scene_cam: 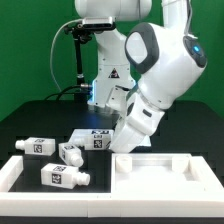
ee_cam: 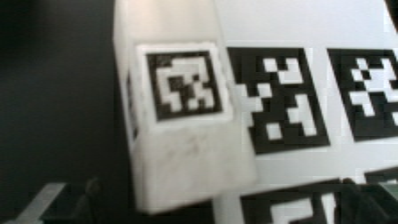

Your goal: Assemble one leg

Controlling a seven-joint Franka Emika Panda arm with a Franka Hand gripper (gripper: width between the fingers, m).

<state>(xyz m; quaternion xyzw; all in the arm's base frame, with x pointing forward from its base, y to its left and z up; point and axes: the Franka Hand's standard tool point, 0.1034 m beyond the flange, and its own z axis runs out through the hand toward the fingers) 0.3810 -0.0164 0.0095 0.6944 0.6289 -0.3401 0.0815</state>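
Observation:
In the exterior view the arm [scene_cam: 140, 110] reaches down over a white leg with a black tag, at the table's middle. The arm's own bulk hides the gripper there. Three white legs lie at the exterior view's left: one [scene_cam: 37, 145], one [scene_cam: 70, 152] and one [scene_cam: 64, 176]. In the wrist view a thick white tagged part [ee_cam: 182, 110] fills the middle, very close. My gripper [ee_cam: 214, 205] is open. Its dark fingers [ee_cam: 64, 202] stand apart on either side of that part's near end, not touching it.
The marker board [ee_cam: 320, 95] with several black tags lies beside the white part in the wrist view. A white raised frame [scene_cam: 160, 170] borders the work area at the front and the exterior view's right. The robot base [scene_cam: 105, 80] stands behind.

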